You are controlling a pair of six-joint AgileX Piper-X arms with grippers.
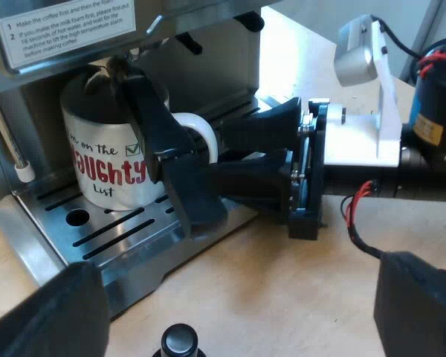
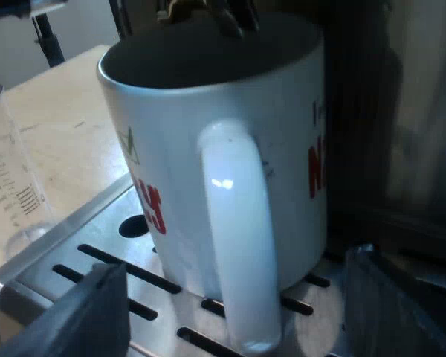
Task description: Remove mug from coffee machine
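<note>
A white mug [image 1: 104, 160] with red lettering stands on the espresso machine's slotted drip tray [image 1: 111, 238], under the brew head. Its white handle [image 1: 202, 134] points sideways along the machine's front. A dark holder handle [image 1: 171, 163] sticks out from under the head across the mug's side. My right gripper [image 1: 219, 152] reaches in at the mug's handle. In the right wrist view, the right gripper [image 2: 241, 312] is open, with one finger on each side of the mug's handle [image 2: 238, 245] and the mug [image 2: 163, 119] just beyond. My left gripper [image 1: 230, 327] is open, back from the tray.
A tamper's black knob [image 1: 178, 343] stands on the wooden table between my left fingers. A steam wand [image 1: 11, 145] hangs beside the mug. A measuring glass [image 2: 15, 178] stands on the table by the tray's edge [image 2: 30, 275].
</note>
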